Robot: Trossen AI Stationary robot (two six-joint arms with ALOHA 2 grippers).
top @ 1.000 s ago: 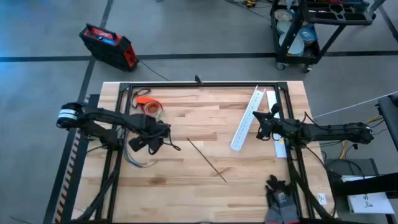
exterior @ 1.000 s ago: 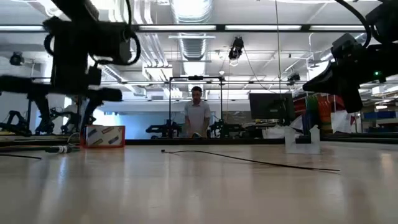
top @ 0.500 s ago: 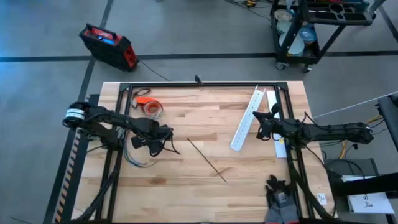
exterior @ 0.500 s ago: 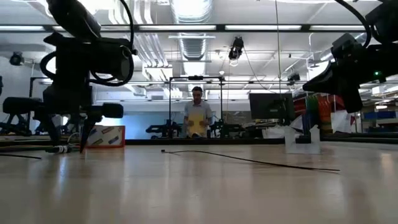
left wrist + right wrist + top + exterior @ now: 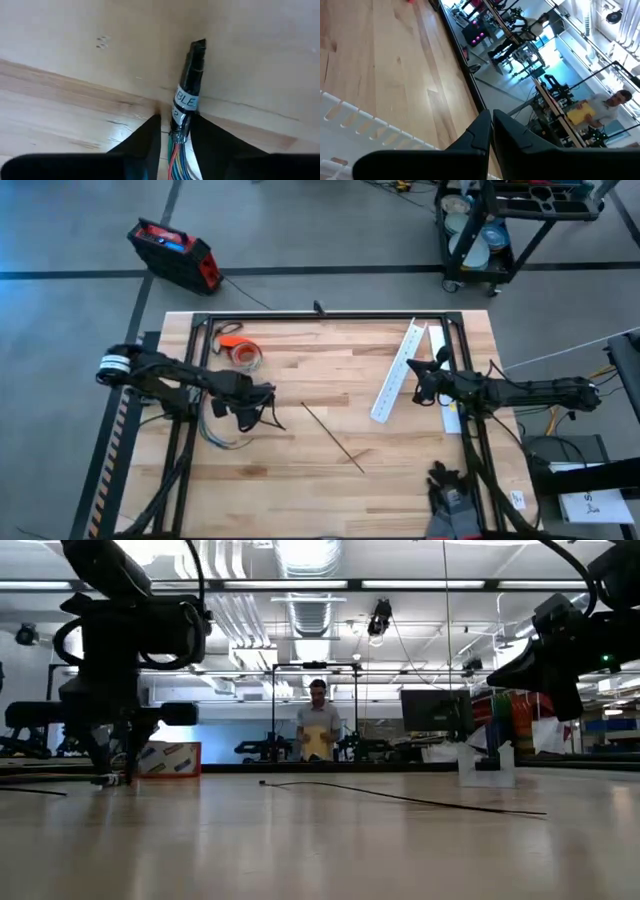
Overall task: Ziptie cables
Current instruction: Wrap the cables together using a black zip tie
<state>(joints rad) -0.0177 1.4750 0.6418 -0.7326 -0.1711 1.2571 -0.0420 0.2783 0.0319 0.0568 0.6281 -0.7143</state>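
The cables (image 5: 218, 428) are a bundle of green, blue and dark wires at the table's left. Their free part loops on the wood. My left gripper (image 5: 247, 408) is open around them, low over the table (image 5: 110, 755). In the left wrist view the bundle ends in a dark sleeve with a white label (image 5: 187, 97), which lies on the wood. The ziptie (image 5: 333, 438), a thin dark strip, lies flat at mid-table and nothing touches it. My right gripper (image 5: 418, 388) hangs shut above the table's right part, holding nothing. My left gripper has its two open fingers (image 5: 148, 137) on either side of the cables, at the labelled sleeve (image 5: 176, 131). The fingers point down at the table and lie along the bundle. The sleeve sticks out past the fingertips, and the loose wires trail back onto the table.
A long white slotted channel (image 5: 398, 372) lies slanted beside my right gripper. An orange tape roll (image 5: 240, 352) sits at the far left, and dark gloves (image 5: 450, 485) at the near right edge. A person (image 5: 318, 730) stands far behind the table. Bare wood lies around the ziptie.
My left gripper has come down empty to the cables on the table, a little toward the near edge. The bundle's end lies on the wood. The ziptie has not moved.
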